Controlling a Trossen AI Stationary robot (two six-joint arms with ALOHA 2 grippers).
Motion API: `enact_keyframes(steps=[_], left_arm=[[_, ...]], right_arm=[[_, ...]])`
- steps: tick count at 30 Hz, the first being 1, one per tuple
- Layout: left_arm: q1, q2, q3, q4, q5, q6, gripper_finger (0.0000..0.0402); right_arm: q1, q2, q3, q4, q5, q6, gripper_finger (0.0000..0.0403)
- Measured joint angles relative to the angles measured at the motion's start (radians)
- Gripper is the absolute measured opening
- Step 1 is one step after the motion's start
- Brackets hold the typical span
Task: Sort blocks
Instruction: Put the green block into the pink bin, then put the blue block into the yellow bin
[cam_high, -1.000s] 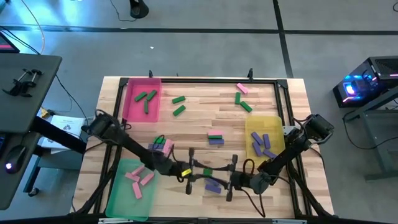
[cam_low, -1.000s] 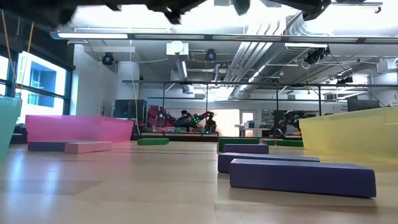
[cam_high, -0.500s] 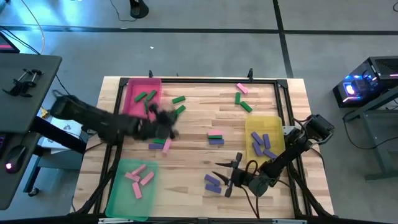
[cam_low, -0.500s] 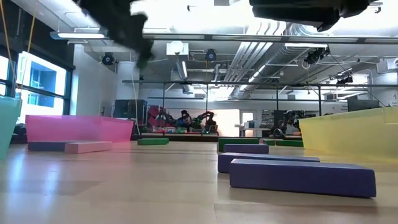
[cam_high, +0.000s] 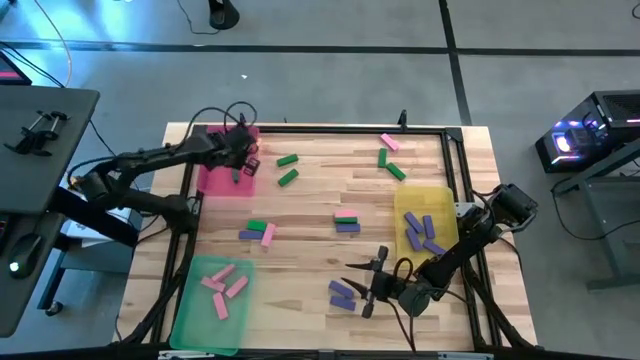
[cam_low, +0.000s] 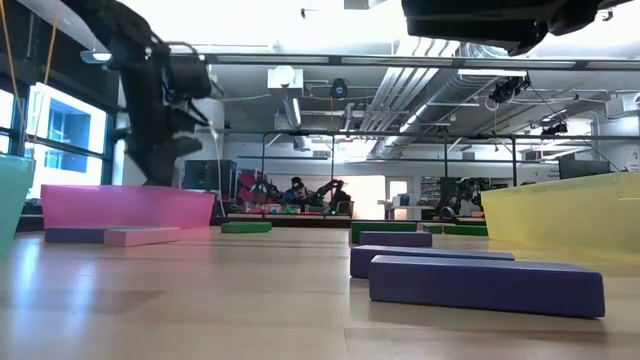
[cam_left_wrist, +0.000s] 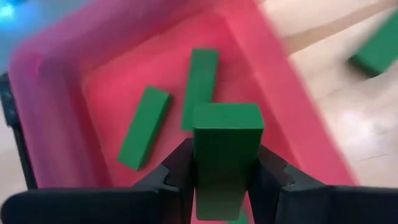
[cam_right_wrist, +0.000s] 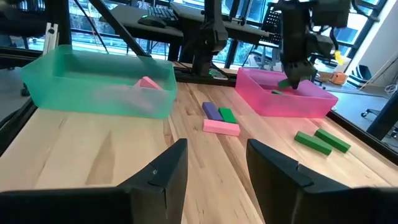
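While it hangs over the translucent pink plastic tray (cam_high: 214, 172) at the wooden surface's (cam_high: 320, 185) far left corner, the left tool (cam_left_wrist: 225, 177) clamps a small flat green block (cam_left_wrist: 226, 149) between both fingers. Three more green blocks (cam_left_wrist: 171, 107) lie inside that tray beneath it. Other green, pink and purple blocks (cam_high: 340, 294) lie scattered across the surface, some in the green tray (cam_high: 190, 310) and yellow tray (cam_high: 440, 205). The right tool (cam_high: 367, 286) hovers near the front edge beside purple blocks, fingers spread, holding nothing. No writing is readable.
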Motion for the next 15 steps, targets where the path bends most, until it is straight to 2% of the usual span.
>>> enact_keyframes(steps=[5, 15], left_arm=[[0.059, 0.075, 0.000, 0.009, 0.043, 0.034, 0.0112], [0.066, 0.149, 0.000, 0.095, 0.094, 0.080, 0.0188]], right_arm=[[0.000, 0.000, 0.000, 0.000, -0.005, 0.004, 0.0149], [0.000, 0.000, 0.000, -0.003, -0.027, 0.004, 0.0149]])
